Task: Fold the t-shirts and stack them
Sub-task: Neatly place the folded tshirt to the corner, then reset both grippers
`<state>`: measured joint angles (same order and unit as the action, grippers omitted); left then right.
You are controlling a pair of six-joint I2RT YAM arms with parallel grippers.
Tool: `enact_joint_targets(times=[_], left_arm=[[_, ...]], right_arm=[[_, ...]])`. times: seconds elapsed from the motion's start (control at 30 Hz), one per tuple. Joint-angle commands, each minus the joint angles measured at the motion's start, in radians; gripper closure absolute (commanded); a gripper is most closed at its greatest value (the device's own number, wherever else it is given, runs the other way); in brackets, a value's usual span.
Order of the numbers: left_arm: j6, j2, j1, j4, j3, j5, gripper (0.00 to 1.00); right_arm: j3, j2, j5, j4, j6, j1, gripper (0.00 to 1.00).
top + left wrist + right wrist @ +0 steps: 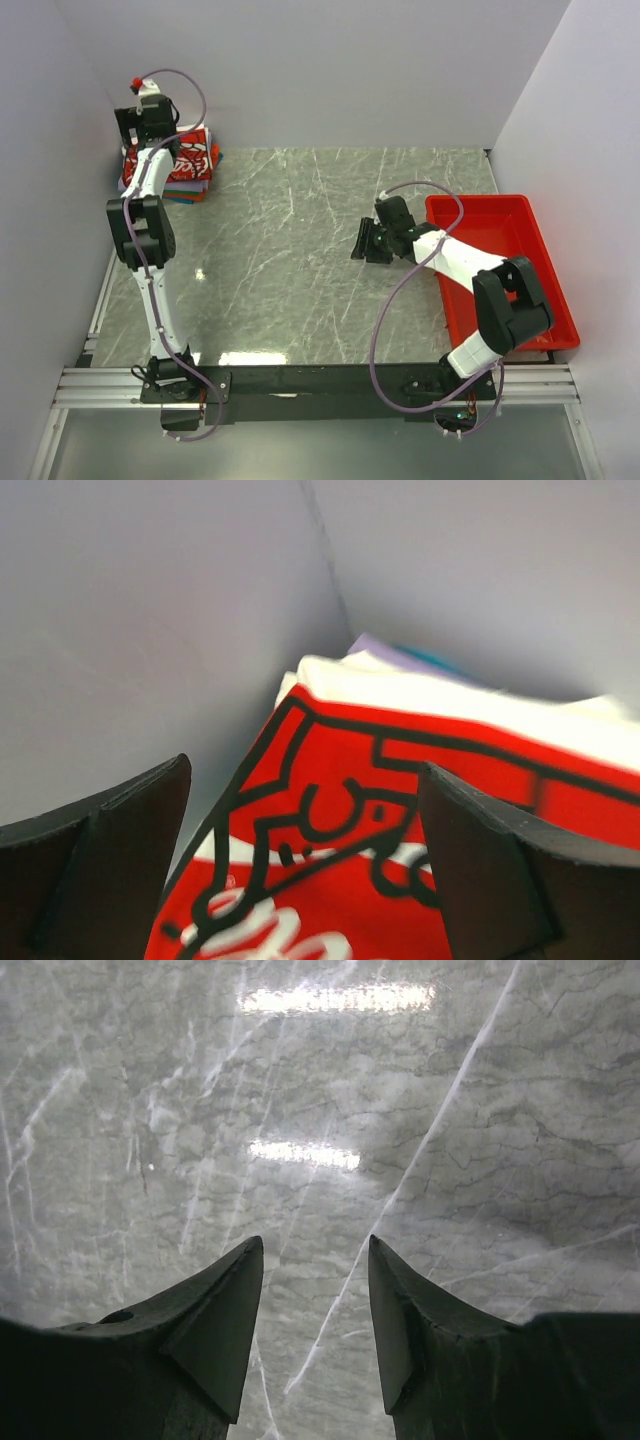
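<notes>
Stack of folded t-shirts (195,165) in the far-left corner of the table (290,250), close against both walls, with the white tee (330,880) uppermost, its red print with black outlines and white script facing up. We see the left gripper (305,780) poised directly above this top layer, jaws spread wide with nothing caught between them. The cloth lies below the fingertips and, as far as we can judge from the wrist view, apart from them. Beyond the white fold, the edges of a lavender tee (372,648) and a teal one show toward the corner, and the overhead view shows orange and blue layers at the near edge of the pile. The right gripper (314,1250) hangs over the marble surface mid-table, just beside the red tray (500,215), jaws likewise parted and holding nothing. The relation that matters: the stack lies straight beneath the left jaws and well apart from the right arm, diagonally across the table, so the left arm is by far the nearer. Its longer side appears to run roughly left to right along the back wall, slightly skewed. We find no unfolded shirt in any view and judge the task close to its end. A clean vertical retreat of the left arm would suit, since a sideways drag could catch the top fold and disturb the pile
</notes>
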<state>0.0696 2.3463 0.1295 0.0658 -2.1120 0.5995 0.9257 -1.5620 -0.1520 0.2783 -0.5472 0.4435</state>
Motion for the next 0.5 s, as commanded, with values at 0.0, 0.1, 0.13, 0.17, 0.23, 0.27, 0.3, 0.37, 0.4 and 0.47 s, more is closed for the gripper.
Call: enact_joint_targets(times=[0.0, 0.1, 0.13, 0.17, 0.23, 0.27, 0.3, 0.37, 0.4, 0.47], left_arm=[[-0.167, -0.171, -0.030, -0.015, 0.012, 0.013, 0.01], [-0.317, -0.264, -0.042, 0.046, 0.068, -0.024, 0.01], [-0.359, -0.297, -0.050, 0.049, 0.104, -0.053, 0.01], [-0.394, -0.326, -0.054, 0.051, 0.175, -0.085, 0.00], [-0.490, -0.410, -0.083, 0.072, 0.242, -0.147, 0.00], [-0.516, -0.436, -0.097, 0.081, 0.307, -0.161, 0.00], [-0.575, -0.493, -0.114, 0.101, 0.345, -0.174, 0.01], [-0.613, -0.559, -0.188, 0.082, 0.490, -0.205, 0.01], [-0.634, -0.626, -0.220, 0.071, 0.542, -0.190, 0.01], [-0.645, -0.694, -0.330, 0.031, 0.694, -0.158, 0.01]], right_arm=[[0.032, 0.089, 0.012, -0.007, 0.023, 0.012, 0.46], [0.030, 0.134, 0.019, 0.002, 0.023, 0.012, 0.45], [0.030, 0.157, 0.019, 0.001, 0.023, 0.012, 0.45], [0.029, 0.169, 0.017, 0.001, 0.023, 0.012, 0.44], [0.027, 0.206, 0.025, 0.002, 0.020, 0.011, 0.44], [0.025, 0.220, 0.028, 0.005, 0.020, 0.011, 0.44], [0.027, 0.233, 0.029, 0.005, 0.020, 0.014, 0.43], [0.027, 0.270, 0.048, 0.010, 0.018, 0.011, 0.42], [0.032, 0.284, 0.054, 0.021, 0.018, 0.012, 0.42], [0.033, 0.319, 0.065, 0.024, 0.012, 0.012, 0.41]])
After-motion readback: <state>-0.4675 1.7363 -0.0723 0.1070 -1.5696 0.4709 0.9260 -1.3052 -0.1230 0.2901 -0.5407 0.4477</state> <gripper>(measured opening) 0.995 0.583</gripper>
